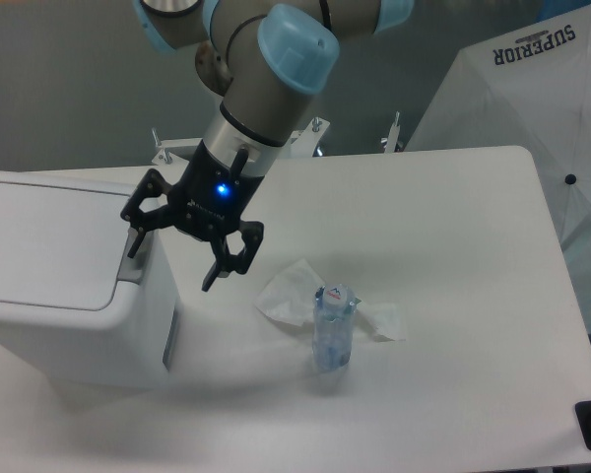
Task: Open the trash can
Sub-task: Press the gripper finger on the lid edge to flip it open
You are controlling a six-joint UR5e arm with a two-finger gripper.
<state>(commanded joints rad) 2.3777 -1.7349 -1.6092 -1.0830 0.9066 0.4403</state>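
a silver-grey arm [261,99] with light blue joint caps carries a black two-finger gripper [173,254] showing a blue light.

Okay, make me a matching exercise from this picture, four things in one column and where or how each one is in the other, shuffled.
Things:
1. trash can
2. hand
3. water bottle
4. tissue

States:
A. lying crumpled flat on the table
B. open, at the bin's grey push tab
C. standing upright mid-table
D. lid shut, at the left edge

Pairs: 1-D, 2-B, 3-C, 4-A
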